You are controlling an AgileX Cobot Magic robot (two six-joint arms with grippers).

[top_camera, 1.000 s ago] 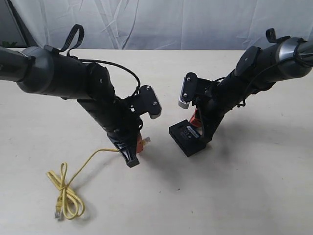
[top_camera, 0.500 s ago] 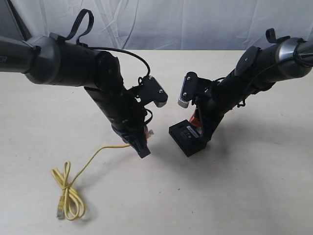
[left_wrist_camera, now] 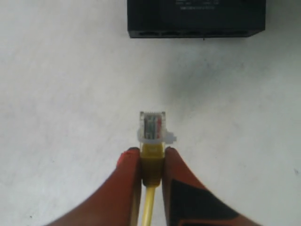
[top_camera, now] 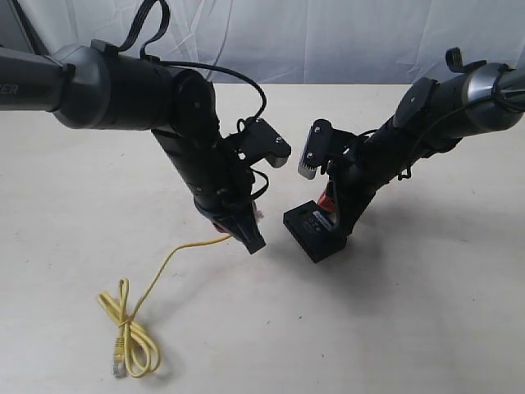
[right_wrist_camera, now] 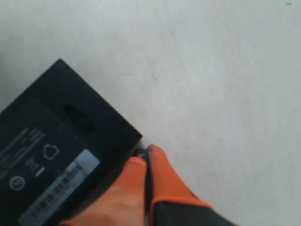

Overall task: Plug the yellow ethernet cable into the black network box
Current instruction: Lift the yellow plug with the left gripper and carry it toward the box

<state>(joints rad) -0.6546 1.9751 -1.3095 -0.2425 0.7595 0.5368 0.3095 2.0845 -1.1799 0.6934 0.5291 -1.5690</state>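
Observation:
My left gripper (left_wrist_camera: 151, 153) is shut on the yellow boot of the yellow ethernet cable (left_wrist_camera: 151, 162), and the clear plug (left_wrist_camera: 152, 126) sticks out past the fingertips. The plug points at the port row of the black network box (left_wrist_camera: 195, 19), with a gap of bare table between them. In the exterior view the left gripper (top_camera: 244, 230) hangs just left of the box (top_camera: 313, 231). The cable (top_camera: 176, 254) trails down to a coil (top_camera: 133, 338) at the front left. My right gripper (right_wrist_camera: 143, 155) is shut, its orange fingers pressed together against the box's corner (right_wrist_camera: 117, 127).
The beige table (top_camera: 426, 312) stretches around both arms. A white cloth backdrop (top_camera: 328, 41) hangs behind the far edge. The two arms' wrist camera housings (top_camera: 289, 151) nearly meet above the box.
My left arm has swung right toward the box, carrying the plug closer and dragging the coil right along the table. The right arm and the box have not moved.

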